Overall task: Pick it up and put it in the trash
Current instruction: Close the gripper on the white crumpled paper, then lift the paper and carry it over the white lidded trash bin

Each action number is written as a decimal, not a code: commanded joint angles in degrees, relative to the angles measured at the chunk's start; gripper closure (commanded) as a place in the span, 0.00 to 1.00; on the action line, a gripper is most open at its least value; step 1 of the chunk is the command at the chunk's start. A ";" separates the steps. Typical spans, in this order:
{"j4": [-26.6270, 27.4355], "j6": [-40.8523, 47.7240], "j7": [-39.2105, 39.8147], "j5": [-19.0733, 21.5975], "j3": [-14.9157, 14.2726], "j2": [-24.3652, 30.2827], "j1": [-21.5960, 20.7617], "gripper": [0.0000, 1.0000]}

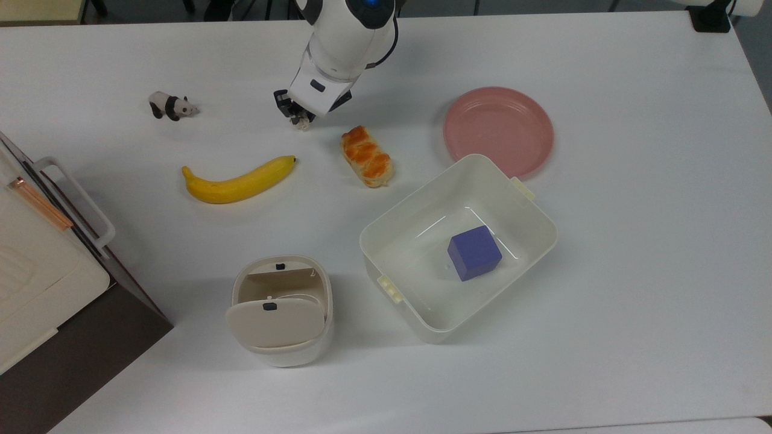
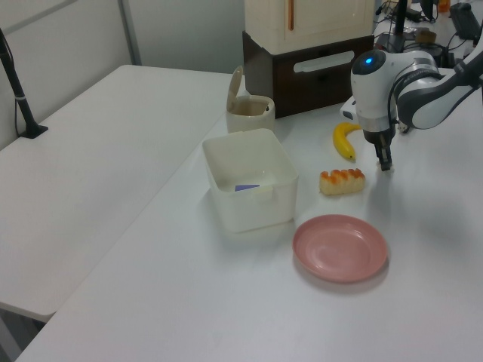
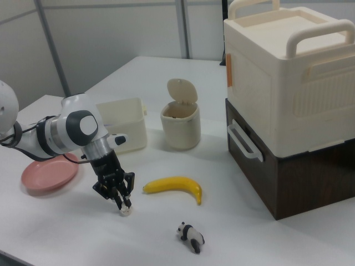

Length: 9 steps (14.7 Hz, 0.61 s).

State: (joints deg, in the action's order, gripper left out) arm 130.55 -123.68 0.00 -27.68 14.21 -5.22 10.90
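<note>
The paper ball (image 1: 302, 125) is a tiny off-white crumple on the table, between the panda figurine and the bread roll. My gripper (image 1: 300, 118) points down over it with both fingers pressed against its sides, shut on the ball. The right view shows the ball (image 3: 126, 211) pinched at the fingertips of the gripper (image 3: 124, 205), at table level. The trash (image 1: 289, 357) is a small beige bin near the front of the top view, its flap lid (image 1: 274, 322) swung open. In the left view the gripper (image 2: 385, 161) hangs just past the bread roll.
A banana (image 1: 238, 181) lies between the gripper and the bin. A bread roll (image 1: 366, 157) and a panda figurine (image 1: 170, 106) flank the gripper. A pink plate (image 1: 498, 129) and a white tub (image 1: 419, 196) holding a blue cube (image 1: 474, 252) sit on the top view's right. A large cream box (image 3: 288, 72) stands beside the bin.
</note>
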 commanded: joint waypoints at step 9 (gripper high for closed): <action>-9.93 0.44 3.86 3.30 -0.32 1.36 -0.18 0.93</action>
State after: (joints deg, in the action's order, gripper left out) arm 126.95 -124.51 1.20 -27.84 14.21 -5.05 10.90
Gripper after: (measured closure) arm 0.881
